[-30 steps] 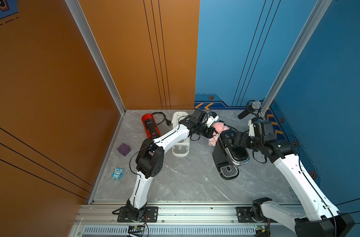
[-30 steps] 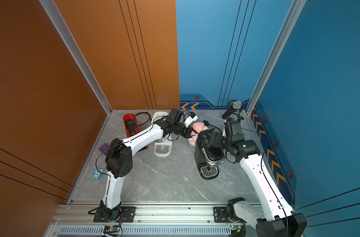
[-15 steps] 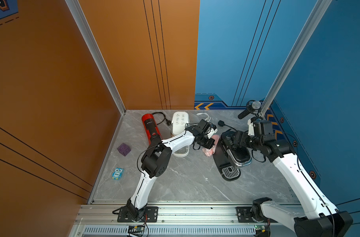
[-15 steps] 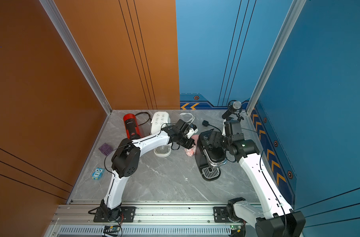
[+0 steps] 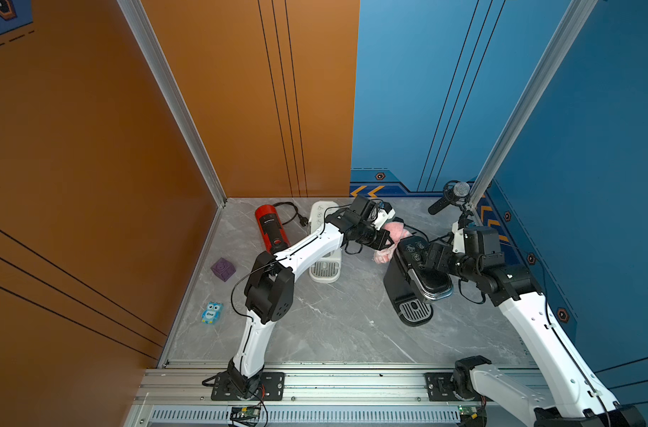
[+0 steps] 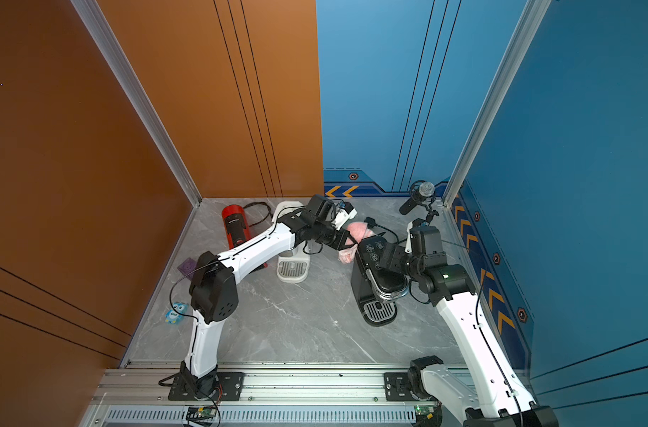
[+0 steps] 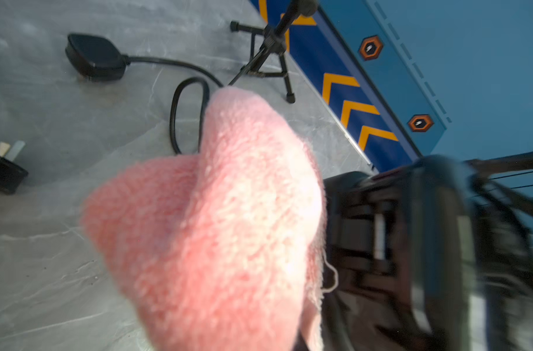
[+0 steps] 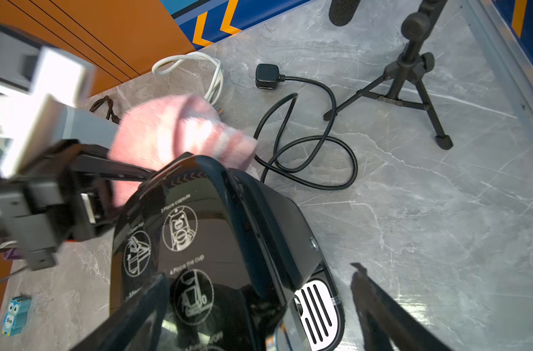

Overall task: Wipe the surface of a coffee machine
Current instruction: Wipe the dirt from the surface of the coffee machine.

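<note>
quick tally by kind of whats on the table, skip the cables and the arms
coffee machines: 3 (black, white, red)
pink cloth: 1
small toys: 2 (purple block, blue owl)
microphone: 1
total: 7

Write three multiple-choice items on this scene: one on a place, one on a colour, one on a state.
1. The cloth is up against: A) the black coffee machine; B) the purple block; C) the owl card.
2. The cloth is: A) green; B) pink; C) yellow.
3. The left end effector is: A) open and empty; B) flat on the table; C) shut on the cloth.
Key: A, wrist views show it at the machine's edge; B, plainly pink; C, the cloth fills the left wrist view.
</note>
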Robot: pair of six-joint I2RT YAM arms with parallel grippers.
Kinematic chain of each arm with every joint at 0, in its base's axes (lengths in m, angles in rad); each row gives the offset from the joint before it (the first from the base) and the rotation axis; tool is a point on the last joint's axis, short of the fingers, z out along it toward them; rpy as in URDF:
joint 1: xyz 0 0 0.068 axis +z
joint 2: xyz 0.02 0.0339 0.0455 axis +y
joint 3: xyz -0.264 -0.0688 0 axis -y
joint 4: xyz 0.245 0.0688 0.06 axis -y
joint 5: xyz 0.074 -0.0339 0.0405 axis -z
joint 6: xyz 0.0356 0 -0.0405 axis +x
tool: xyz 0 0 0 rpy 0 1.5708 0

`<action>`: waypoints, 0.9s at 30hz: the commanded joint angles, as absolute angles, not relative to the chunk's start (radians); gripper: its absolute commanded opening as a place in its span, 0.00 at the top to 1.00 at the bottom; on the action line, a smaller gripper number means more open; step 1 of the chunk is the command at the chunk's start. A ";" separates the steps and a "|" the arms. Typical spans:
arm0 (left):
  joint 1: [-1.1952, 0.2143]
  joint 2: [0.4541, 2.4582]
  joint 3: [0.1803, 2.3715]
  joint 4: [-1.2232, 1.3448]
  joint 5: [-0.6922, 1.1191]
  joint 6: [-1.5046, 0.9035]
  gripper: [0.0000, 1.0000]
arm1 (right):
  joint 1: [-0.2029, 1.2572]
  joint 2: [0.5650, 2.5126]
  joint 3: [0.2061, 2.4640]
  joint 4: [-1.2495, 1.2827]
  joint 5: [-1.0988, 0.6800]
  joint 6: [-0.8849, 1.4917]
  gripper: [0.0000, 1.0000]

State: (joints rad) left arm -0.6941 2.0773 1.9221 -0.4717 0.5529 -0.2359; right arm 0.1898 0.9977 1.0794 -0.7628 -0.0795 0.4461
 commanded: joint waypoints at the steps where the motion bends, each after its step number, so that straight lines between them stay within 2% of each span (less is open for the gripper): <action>1: -0.703 2.012 1.972 -0.467 0.683 -0.231 1.00 | 0.166 0.978 1.059 -0.815 -0.082 0.465 0.05; 10: -0.724 2.025 1.964 -0.468 0.719 -0.167 1.00 | 0.147 0.967 1.033 -0.814 -0.105 0.472 0.05; 27: -0.696 2.157 1.901 -0.467 0.587 -0.163 1.00 | 0.147 0.949 1.021 -0.820 -0.141 0.489 0.06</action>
State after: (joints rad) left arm -0.6857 2.1166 1.9347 -0.4194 0.6094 -0.1795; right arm 0.1501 0.9550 1.0462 -0.7666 -0.1139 0.4770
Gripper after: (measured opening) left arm 0.105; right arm 0.944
